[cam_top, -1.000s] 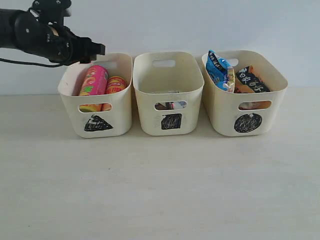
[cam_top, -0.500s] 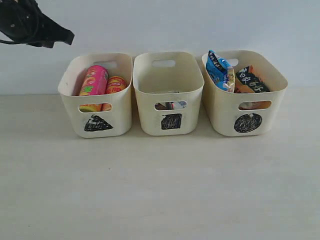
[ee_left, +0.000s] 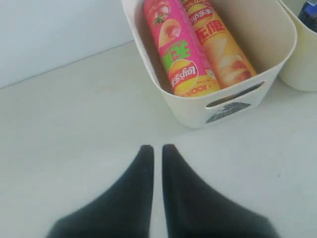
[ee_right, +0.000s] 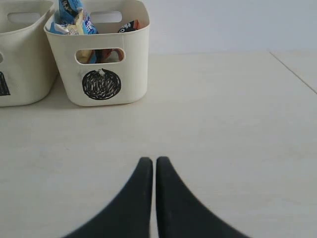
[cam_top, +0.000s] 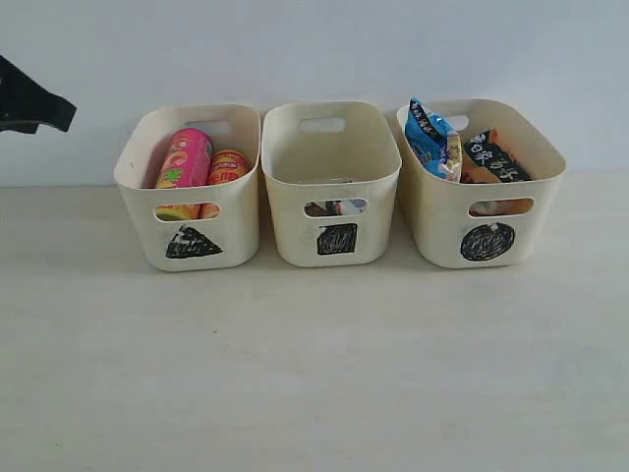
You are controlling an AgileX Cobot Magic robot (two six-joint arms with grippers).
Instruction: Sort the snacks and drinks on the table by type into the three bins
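3 bins (cam_top: 378,231) on pale tabletop (cam_top: 314,374) (white wall (cam_top: 324,49) behind)

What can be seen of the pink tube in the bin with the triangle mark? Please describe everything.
The pink tube is a tall, glossy cylinder, pink with a green band and a round red-and-yellow logo. It lies tilted inside the triangle bin, with one end low at the front wall and the other raised toward the back rim. It rests side by side against the yellow-red tube, on that tube's left in the exterior view.
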